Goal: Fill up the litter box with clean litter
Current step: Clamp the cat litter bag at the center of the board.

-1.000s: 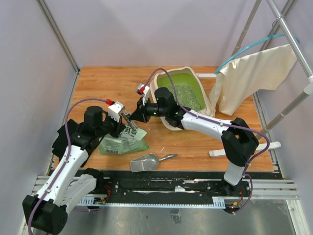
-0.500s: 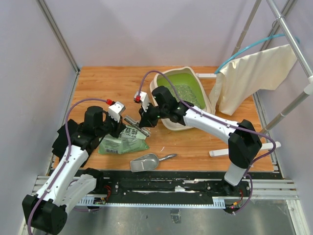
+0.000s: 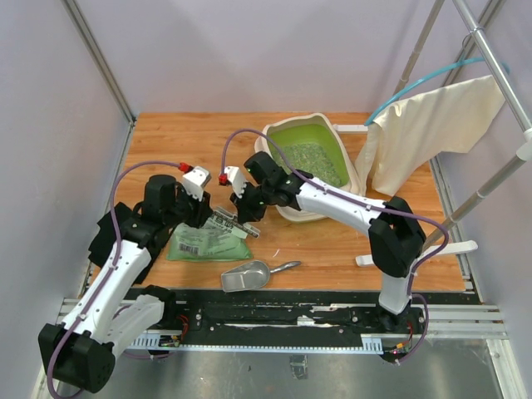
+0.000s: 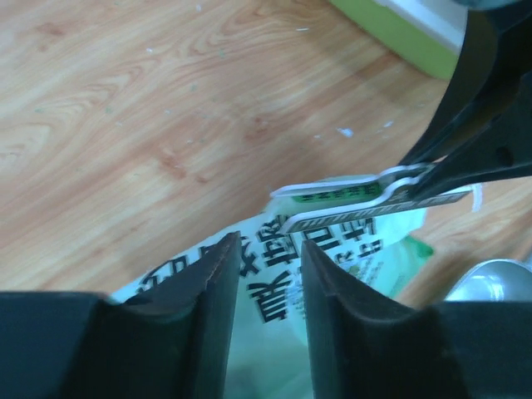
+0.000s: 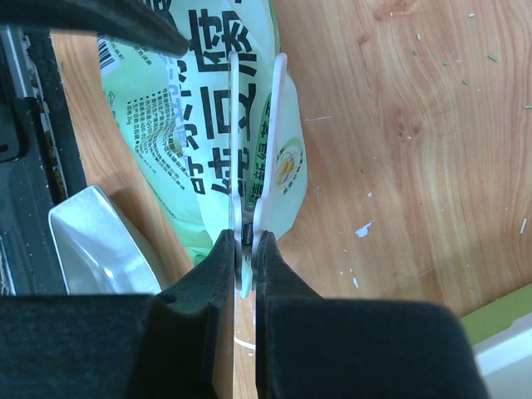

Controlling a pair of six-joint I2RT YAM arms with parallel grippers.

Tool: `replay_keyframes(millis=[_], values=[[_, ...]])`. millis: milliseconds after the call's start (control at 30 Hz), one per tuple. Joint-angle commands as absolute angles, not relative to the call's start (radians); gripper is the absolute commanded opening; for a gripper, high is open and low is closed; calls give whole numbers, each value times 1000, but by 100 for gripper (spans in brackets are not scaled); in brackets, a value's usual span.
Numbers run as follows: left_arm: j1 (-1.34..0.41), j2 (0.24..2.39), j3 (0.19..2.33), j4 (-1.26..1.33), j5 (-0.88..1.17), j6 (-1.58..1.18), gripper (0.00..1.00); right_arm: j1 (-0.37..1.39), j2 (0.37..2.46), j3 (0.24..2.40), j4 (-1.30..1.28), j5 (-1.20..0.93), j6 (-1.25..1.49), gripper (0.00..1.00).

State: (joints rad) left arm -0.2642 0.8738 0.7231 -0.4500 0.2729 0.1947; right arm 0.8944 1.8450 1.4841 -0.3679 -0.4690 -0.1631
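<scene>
Near edge: a silver scoop (image 3: 247, 276) lies by the near edge of the surface (image 3: 183, 141), in no one's grip.
Bag: the light green printed bag (image 3: 204, 243) lies flat just behind the scoop, left of centre.
Left pincer: the left pincer (image 4: 268, 249) hovers over the bag's printed face, jaws apart and holding nothing.
Right pincer: the right pincer (image 5: 244, 241) is clamped on the hinge end of a white bag clip (image 5: 277, 125), which hangs above the bag's top end.
Litter box: the litter box (image 3: 288, 137) sits toward the far right of the surface, with clean litter (image 3: 314, 158) covering only part of its green floor.
Risk: with nothing gripping the bag, a lift by the wrong end would probably spill granules over the wood. The clip could also slip or drop into the box.
Surface and room: stray specks dot the orange-brown wood. Pale walls close in the surface, and a cream cloth (image 3: 432, 125) hangs from a metal rail (image 3: 490, 58) on the right.
</scene>
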Motion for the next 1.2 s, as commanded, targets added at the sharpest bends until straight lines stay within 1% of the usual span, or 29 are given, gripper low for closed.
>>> replay_keyframes(millis=[0,33,133,167,233,300,367,467,533,633,733,867,1000,1100,1167], values=[[-266,850,746,-403,107,139,55,923,1893,1537,-438,-489,-191,1],[-266,850,742,-388,65,113,67,922,1907,1552,-441,-474,-186,1],[-267,874,745,-354,-18,7,91,920,1956,1612,-478,-436,-178,1],[-267,885,751,-346,-68,-50,96,918,1968,1624,-486,-436,-176,1],[-265,901,775,-351,-198,-192,99,914,1977,1639,-492,-438,-166,1],[-265,894,793,-380,-328,-409,100,912,1977,1642,-489,-445,-159,1],[-265,875,788,-388,-337,-527,100,910,1977,1644,-490,-448,-154,1],[-264,836,722,-383,-334,-707,100,908,2002,1642,-490,-451,-153,1],[-265,795,675,-393,-395,-806,100,906,2003,1643,-489,-452,-150,1],[-264,726,618,-366,-440,-823,100,904,1997,1633,-489,-452,-152,1],[-264,699,587,-334,-472,-779,100,902,1990,1625,-489,-457,-151,1],[-264,745,548,-262,-549,-695,100,902,1990,1625,-489,-463,-151,1],[-261,819,550,-240,-619,-701,100,902,1988,1620,-489,-465,-152,1],[-225,842,535,-170,-572,-660,100,902,1988,1620,-489,-466,-152,1],[-208,851,538,-194,-578,-672,100,902,1988,1619,-491,-466,-153,1]])
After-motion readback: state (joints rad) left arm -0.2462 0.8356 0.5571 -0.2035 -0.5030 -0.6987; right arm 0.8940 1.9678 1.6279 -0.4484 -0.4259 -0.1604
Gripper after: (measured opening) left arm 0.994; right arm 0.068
